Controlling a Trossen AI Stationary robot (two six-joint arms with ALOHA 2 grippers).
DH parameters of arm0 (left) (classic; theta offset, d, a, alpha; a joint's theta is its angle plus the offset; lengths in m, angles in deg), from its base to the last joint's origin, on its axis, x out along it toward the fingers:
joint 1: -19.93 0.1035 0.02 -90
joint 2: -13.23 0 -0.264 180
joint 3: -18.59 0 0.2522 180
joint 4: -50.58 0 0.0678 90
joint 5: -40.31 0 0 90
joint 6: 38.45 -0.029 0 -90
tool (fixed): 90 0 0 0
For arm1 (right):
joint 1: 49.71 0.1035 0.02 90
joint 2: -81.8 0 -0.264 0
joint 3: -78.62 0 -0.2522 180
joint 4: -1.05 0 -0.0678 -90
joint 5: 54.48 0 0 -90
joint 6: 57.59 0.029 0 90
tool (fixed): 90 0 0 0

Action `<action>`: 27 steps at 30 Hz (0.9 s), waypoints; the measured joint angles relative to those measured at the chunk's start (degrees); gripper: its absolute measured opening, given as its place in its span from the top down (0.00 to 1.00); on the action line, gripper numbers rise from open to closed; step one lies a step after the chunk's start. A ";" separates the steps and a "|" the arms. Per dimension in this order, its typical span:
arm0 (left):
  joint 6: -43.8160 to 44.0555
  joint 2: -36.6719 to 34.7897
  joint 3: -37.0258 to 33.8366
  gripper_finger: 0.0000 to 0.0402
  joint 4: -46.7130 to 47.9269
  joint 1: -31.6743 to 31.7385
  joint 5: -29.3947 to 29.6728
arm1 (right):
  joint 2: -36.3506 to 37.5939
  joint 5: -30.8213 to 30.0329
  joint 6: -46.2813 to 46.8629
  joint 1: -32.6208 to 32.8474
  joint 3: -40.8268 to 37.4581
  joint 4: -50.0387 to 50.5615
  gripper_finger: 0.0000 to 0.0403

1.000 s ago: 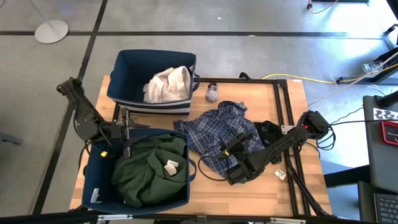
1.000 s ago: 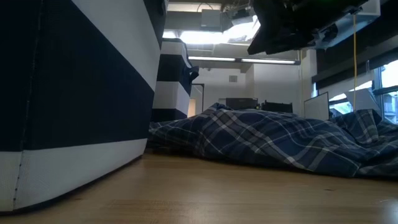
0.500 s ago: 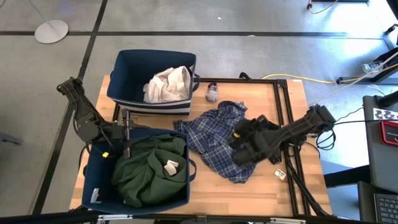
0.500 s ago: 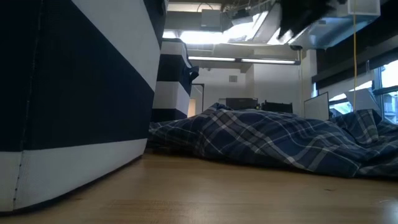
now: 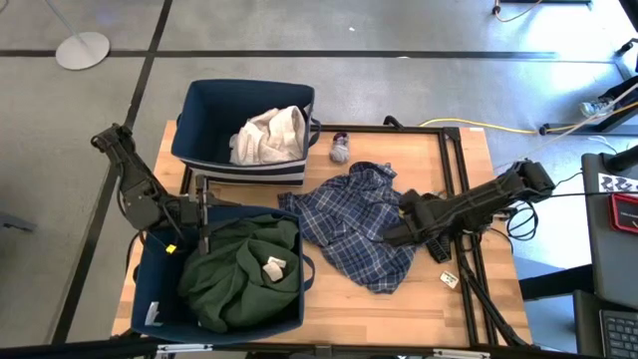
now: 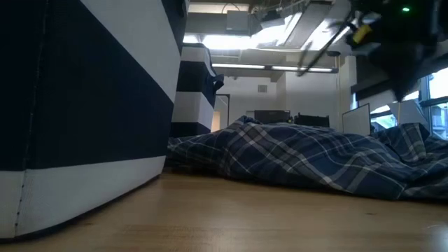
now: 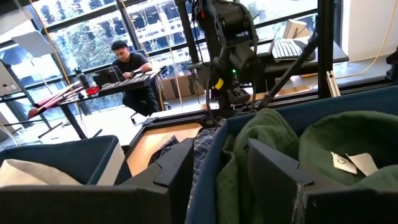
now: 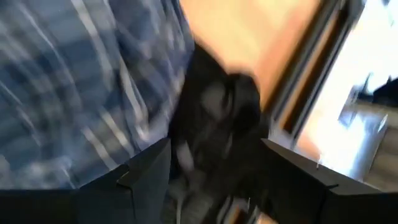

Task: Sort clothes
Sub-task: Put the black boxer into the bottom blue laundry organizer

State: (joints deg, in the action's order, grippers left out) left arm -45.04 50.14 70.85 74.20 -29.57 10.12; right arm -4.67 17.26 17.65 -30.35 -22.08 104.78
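Note:
A blue plaid shirt (image 5: 354, 224) lies crumpled on the table's middle; it also shows in the low view (image 6: 315, 157). A white garment (image 5: 267, 135) lies in the far navy bin (image 5: 194, 125), and a dark green one (image 5: 239, 269) lies in the near navy bin (image 5: 145, 294). A small grey sock (image 5: 340, 150) lies by the far bin. My right gripper (image 5: 394, 234) hovers open over the shirt's right edge, above a dark garment (image 8: 217, 118). My left gripper (image 5: 209, 212) is open at the near bin's far rim (image 7: 211, 143).
A black metal frame (image 5: 459, 160) runs along the table's right part. A small white tag (image 5: 449, 280) lies near the right front. Bare wood shows along the near edge to the right of the near bin. A person sits at a desk beyond the table (image 7: 130, 68).
My right gripper has risen and moved from the plaid shirt's near edge toward the table's far and right side, and now hovers over the shirt's right edge. The plaid shirt's near part, which the arm covered, now shows.

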 joint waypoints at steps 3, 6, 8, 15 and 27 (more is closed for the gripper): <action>0.04 0.00 0.00 0.65 -0.02 0.00 0.00 | 1.64 5.96 3.34 1.71 -3.18 -0.07 0.40; 0.16 0.00 0.00 0.65 -0.06 0.00 0.00 | 2.89 11.12 6.99 4.08 -4.77 -0.27 0.40; 0.17 0.00 0.00 0.65 -0.04 0.00 0.00 | 2.90 12.86 9.03 5.70 -5.39 -2.29 0.40; 0.48 0.00 0.00 0.65 0.19 0.00 0.00 | 2.82 17.18 13.82 9.64 -10.26 -8.73 0.40; 0.20 0.00 0.00 0.65 0.29 0.00 0.00 | 2.61 21.50 18.85 12.28 -23.54 -22.53 0.40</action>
State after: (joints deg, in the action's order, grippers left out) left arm -44.85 50.14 70.85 74.49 -29.57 10.12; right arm -2.06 38.77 36.50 -18.07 -45.63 82.25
